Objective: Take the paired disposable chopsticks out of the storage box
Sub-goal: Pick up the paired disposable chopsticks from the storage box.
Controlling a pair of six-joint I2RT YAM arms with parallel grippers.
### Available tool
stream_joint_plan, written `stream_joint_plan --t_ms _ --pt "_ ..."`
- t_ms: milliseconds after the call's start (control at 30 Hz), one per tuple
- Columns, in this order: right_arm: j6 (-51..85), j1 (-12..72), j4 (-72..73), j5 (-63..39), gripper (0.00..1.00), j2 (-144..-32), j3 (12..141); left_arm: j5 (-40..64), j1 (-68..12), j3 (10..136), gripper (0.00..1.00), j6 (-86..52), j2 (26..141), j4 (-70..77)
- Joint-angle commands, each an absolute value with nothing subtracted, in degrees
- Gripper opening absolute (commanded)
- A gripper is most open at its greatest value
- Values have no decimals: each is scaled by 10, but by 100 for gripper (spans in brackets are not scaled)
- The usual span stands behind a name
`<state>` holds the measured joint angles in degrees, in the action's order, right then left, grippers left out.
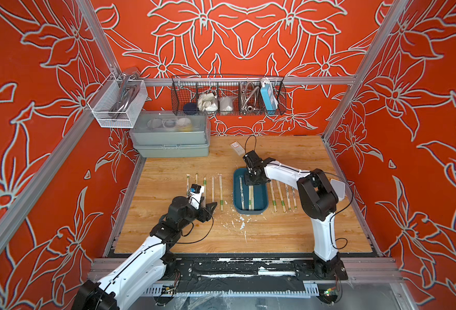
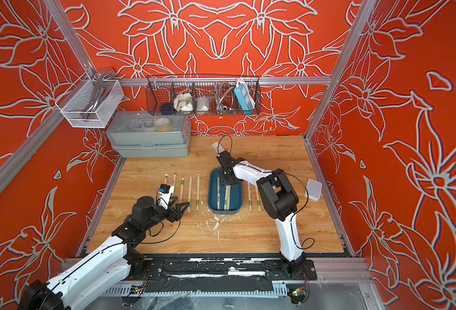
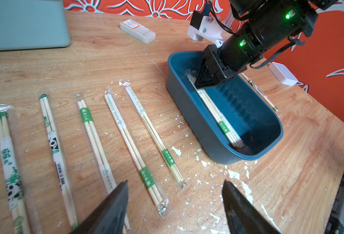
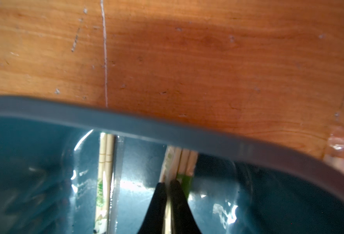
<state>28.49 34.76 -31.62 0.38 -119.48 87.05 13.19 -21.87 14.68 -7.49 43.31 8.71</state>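
1. Inside the storage box (image 4: 167,127), at its far end, the right gripper (image 4: 168,183) points down with its black fingers (image 4: 159,202) pinched tight. A thin pale strip of one of the paired disposable chopsticks (image 4: 184,160) is caught between them, beside a green band.
2. That pair belongs to a small bundle lying lengthwise along the middle of the box floor, as both top views show. A single sleeved pair (image 1: 241,193) lies apart from the bundle, nearer the box wall on the left arm's side.
3. The box itself sits flat on the wooden table (image 1: 248,236), its long axis running away from the robot.
4. Just outside the box on the right arm's side, four more pairs (image 1: 280,196) lie on the wood, roughly parallel to it.
5. On the left arm's side of the box, five pairs (image 3: 130,141) lie in a row, parallel and spaced apart.
6. The left gripper (image 3: 175,182) hovers over the near ends of that row, well apart from the box, with its jaws spread wide and nothing between them.
7. Beyond the box's far end lies a white block (image 3: 137,31) with an orange label.
8. A grey lidded case (image 1: 171,139) stands further off, towards the back corner on the left arm's side.
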Motion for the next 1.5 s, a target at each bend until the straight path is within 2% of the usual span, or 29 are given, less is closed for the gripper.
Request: stream_joint_plan --t_ms 0,267,333,567,600,667,767,1067,1300,1467 --pt "286 352 -332 -3 4 -1184 859 138 -222 166 73 -73 435 105" --pt "287 353 -333 -13 5 -1147 853 138 -223 166 73 -74 440 108" --pt "287 354 -339 -21 12 -1149 858 138 -222 167 73 -73 440 106" --pt "283 359 -343 -13 15 -1164 867 136 -222 167 73 -73 435 103" --pt "282 359 -343 -13 17 -1170 869 136 -223 167 73 -73 435 103" --pt "281 360 -344 -12 25 -1180 873 137 -222 168 73 -73 435 102" --pt "279 359 -346 -11 26 -1194 880 135 -222 168 73 -73 435 101" --pt "277 361 -344 -13 26 -1225 892 132 -222 168 73 -73 434 99" --pt "280 361 -345 -14 21 -1246 896 131 -222 169 73 -73 433 97" --pt "289 361 -342 -15 8 -1250 893 130 -222 169 73 -73 433 97"
